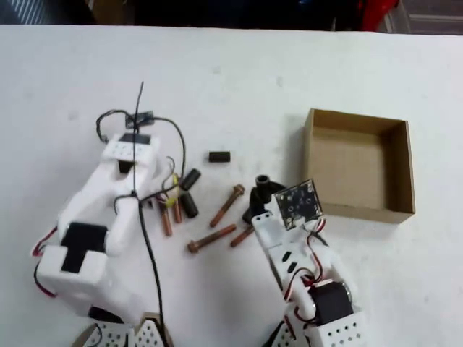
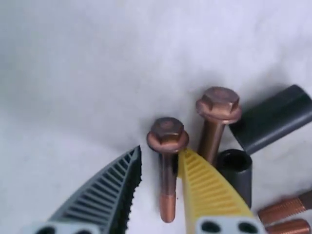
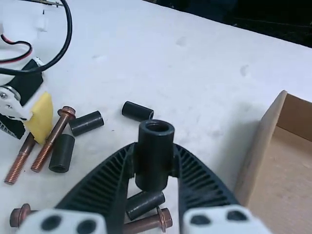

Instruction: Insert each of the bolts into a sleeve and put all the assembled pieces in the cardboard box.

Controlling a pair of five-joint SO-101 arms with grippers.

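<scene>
White tabletop (image 1: 217,65) from above: the cardboard box (image 1: 358,168) stands open at 3 o'clock from centre, with loose bolts (image 1: 226,206) and loose sleeves (image 1: 219,156) scattered mid-table. One bolt lies along the 1-to-7 o'clock line. At 9 o'clock from the box, the right gripper (image 1: 262,194) carries a black sleeve (image 1: 261,181). The left gripper (image 1: 172,202), at 8 o'clock from centre, is mostly covered by its own arm and cable. Its wrist view is clearer: the left gripper (image 2: 161,151) is spread apart around a copper bolt (image 2: 167,170) lying flat, head away from the wrist. The yellow finger (image 2: 209,195) stands between it and a second bolt (image 2: 217,117). In the right wrist view, the right gripper (image 3: 154,151) is clamped on the black sleeve (image 3: 156,136), which is upright with its bore upward, the box (image 3: 287,161) alongside.
</scene>
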